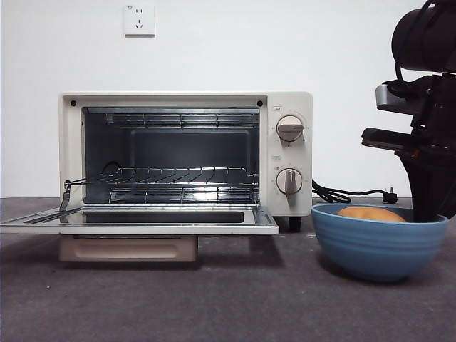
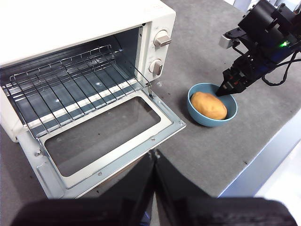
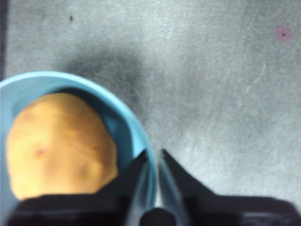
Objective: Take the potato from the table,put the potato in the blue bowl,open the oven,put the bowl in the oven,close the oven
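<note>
Potato [image 3: 56,146] lies inside the blue bowl [image 1: 377,242], which stands on the table [image 1: 228,299] just beside the oven [image 1: 187,153], on the side of its two knobs. My right gripper [image 3: 154,157] has its jaws clamped on the bowl's rim, one jaw inside next to the potato and one outside. My left gripper [image 2: 154,154] hangs apart, above the table in front of the oven, its jaws pressed together on nothing. The oven door [image 1: 142,219] lies fully open and flat, reaching out over the table. A wire rack [image 1: 178,178] sits inside the oven. A black cord [image 1: 349,194] trails on the table behind the bowl, and a white wall socket [image 1: 139,20] is above the oven
</note>
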### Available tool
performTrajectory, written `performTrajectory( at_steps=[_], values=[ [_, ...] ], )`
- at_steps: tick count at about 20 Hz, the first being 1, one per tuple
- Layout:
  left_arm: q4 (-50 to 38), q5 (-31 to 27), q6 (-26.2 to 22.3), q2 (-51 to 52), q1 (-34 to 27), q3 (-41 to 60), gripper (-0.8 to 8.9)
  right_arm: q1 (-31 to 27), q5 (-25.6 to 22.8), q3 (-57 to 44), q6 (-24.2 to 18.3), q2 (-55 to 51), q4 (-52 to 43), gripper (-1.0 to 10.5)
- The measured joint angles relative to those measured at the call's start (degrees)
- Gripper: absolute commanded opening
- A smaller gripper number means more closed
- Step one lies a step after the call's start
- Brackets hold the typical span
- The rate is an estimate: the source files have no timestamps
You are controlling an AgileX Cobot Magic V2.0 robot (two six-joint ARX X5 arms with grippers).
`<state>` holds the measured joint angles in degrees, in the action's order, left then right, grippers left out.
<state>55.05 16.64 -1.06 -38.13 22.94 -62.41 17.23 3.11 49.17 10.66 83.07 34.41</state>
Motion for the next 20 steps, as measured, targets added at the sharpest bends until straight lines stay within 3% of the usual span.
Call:
performTrajectory(
  at_steps=[3,6,12,16,20],
  values=[
    [0.00,-0.07,0.00,0.00,0.00,0.00,-0.08,0.00,0.24,0.00,0.02,-0.11,0.00,-0.1],
    [0.04,-3.85,-0.44,0.00,0.00,0.00,-0.08,0.87,3.52,0.00,0.81,-2.60,0.76,-0.1],
    [1.07,-6.49,-2.38,0.00,0.00,0.00,-0.08,12.39,3.65,4.87,6.10,-9.20,1.09,-0.1],
    [1.11,-5.99,-2.43,-0.04,0.00,0.00,-0.08,19.54,-0.17,10.88,9.22,-4.85,-1.92,-0.1],
    [1.25,-5.97,-2.45,-0.02,0.00,0.00,-0.08,20.55,-1.40,19.12,11.13,4.68,-4.11,-0.1]
  ],
)
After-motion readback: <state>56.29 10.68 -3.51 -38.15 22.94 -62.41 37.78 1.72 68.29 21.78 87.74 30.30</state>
